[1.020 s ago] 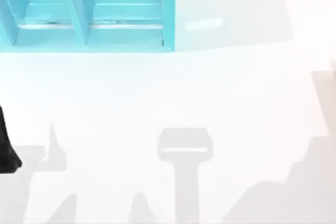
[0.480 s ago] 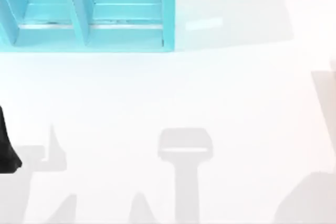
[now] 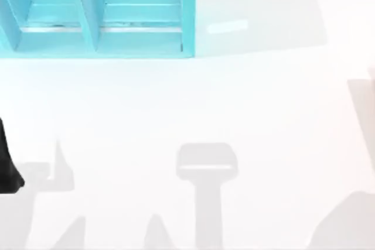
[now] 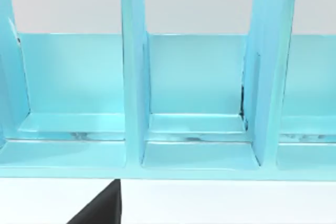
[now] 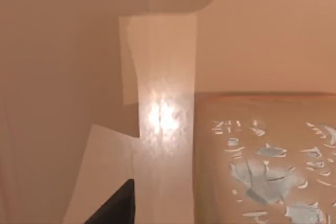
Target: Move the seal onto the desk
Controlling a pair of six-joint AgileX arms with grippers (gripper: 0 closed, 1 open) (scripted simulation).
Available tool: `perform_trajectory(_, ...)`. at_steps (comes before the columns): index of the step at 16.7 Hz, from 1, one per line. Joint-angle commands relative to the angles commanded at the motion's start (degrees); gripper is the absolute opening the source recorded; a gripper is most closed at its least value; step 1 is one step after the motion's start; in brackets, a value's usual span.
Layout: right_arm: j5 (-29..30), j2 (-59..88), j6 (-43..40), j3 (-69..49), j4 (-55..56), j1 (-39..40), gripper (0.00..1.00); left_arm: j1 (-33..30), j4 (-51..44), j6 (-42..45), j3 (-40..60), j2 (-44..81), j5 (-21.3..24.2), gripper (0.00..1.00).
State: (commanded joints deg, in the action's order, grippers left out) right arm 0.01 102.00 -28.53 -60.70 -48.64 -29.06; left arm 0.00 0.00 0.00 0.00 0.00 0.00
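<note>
The seal shows a tan-brown face with flaky pale marks, just beside the black tip of the right gripper. Whether that gripper is open or holds the seal cannot be told, nor where the seal is on the white desk. The left gripper, its state also unclear, is at the desk's left edge.

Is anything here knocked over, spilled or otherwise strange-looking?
Nothing is spilled or knocked over. The turquoise shelf unit stands squarely on the white desk, its compartments bare. One oddity: in the right wrist view a tan-brown surface with pale, broken-looking marks sits very close to the camera.
</note>
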Motion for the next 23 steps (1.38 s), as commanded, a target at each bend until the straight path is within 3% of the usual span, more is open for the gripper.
perform_trajectory(10, 0.0, 0.0, 0.0, 0.0, 0.0, 0.0, 0.02, 0.0, 0.0, 0.0, 0.0, 0.0, 0.0, 1.00)
perform_trajectory(23, -0.5, -1.1, 2.8, -3.0, -2.8, 1.5, 0.00, 0.0, 0.0, 0.0, 0.0, 0.0, 0.0, 1.00)
